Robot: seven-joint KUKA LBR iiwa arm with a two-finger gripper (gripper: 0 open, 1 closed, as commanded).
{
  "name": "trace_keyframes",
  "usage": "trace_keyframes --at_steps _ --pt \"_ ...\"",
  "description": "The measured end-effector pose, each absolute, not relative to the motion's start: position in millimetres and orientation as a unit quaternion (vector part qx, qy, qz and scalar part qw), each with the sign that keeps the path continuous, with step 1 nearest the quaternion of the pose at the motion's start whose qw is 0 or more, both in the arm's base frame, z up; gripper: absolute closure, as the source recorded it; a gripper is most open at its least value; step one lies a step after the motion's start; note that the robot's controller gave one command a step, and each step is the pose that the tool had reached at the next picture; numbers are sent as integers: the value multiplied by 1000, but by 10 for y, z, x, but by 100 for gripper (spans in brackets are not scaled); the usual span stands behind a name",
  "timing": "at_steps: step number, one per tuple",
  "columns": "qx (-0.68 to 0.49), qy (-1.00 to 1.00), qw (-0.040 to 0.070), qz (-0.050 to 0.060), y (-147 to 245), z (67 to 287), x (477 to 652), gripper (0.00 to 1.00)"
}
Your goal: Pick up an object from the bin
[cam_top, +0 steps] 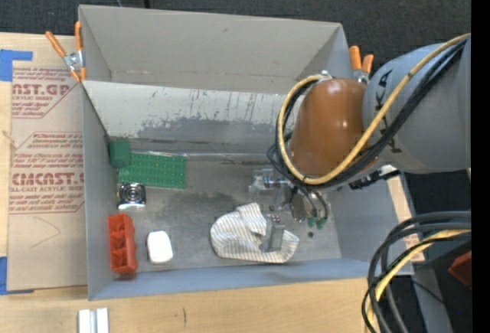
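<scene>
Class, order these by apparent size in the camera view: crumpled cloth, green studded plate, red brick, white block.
Largest: crumpled cloth.
Then green studded plate.
Then red brick.
Smallest: white block.

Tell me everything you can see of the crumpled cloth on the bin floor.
The cloth is a small whitish rag with a fine dark check pattern, soft and woven by its look. It lies crumpled in a loose mound on the floor of the bin, near the view's lower wall, right of the middle. The gripper is over its right part and seems to press into the folds. The white block lies apart to its left.
</scene>
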State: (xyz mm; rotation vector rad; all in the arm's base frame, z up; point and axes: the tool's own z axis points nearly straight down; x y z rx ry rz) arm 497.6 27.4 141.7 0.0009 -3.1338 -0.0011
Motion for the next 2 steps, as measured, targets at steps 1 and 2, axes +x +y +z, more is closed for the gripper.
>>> trace_keyframes --at_steps 1,2 --pt "0 -1000 0 -1 274 1461 4994 0" --pt "2 -1000 -4 0 297 1390 4999 0"
